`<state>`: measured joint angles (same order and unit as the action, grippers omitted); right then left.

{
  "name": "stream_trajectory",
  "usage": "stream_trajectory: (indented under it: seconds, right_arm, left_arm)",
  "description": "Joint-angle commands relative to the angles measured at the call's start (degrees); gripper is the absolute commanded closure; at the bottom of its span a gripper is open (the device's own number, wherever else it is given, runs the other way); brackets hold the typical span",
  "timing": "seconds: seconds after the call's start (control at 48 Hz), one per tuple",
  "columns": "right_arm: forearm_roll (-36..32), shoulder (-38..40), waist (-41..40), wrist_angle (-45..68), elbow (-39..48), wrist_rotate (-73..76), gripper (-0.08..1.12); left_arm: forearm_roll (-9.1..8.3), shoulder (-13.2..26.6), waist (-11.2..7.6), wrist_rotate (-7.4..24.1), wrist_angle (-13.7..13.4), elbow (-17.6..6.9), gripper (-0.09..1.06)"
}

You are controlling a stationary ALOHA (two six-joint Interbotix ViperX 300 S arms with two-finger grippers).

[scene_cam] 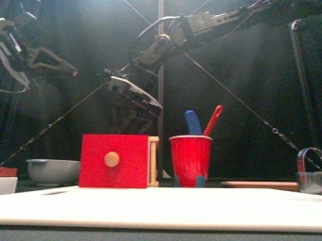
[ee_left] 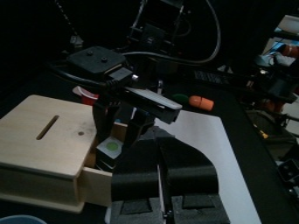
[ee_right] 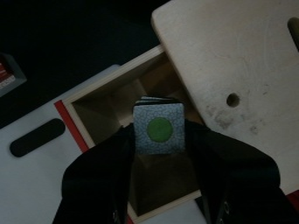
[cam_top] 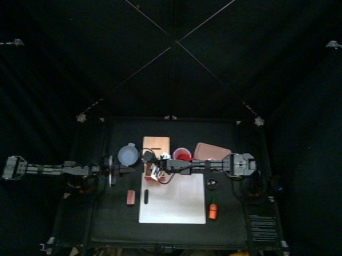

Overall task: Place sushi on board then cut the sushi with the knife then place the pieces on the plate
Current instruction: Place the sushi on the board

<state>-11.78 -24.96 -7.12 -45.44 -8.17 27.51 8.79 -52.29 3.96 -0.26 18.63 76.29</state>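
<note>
The right hand (ee_right: pixel 160 144) pinches the sushi piece (ee_right: pixel 159 129), a dark square block with a round green centre, just over the pale wooden box's (ee_right: pixel 233 61) open drawer (ee_right: pixel 111 103). The left hand (ee_left: pixel 163 171) is closed.

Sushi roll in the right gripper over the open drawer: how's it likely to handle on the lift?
The sushi roll looks rigid: square end face unsquashed in the right gripper. Probably light, being small beside the jaws. Flat sides suggest it won't roll once on the white board.
</note>
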Motion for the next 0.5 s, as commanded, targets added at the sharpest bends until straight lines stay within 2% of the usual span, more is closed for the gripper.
stream_trajectory:
  seconds: [0.021, 0.5]
  right_arm:
    - [-0.18, 3.43, 0.26, -1.14, -1.41, -0.35, 0.44]
    - [-6.15, 13.62, 6.06, -3.34, 1.41, -0.44, 0.44]
  left_arm:
    - [0.00, 0.18, -0.09, -0.09, 0.44, -0.70, 0.86]
    - [0.00, 0.18, 0.44, 0.09, 0.44, -0.70, 0.86]
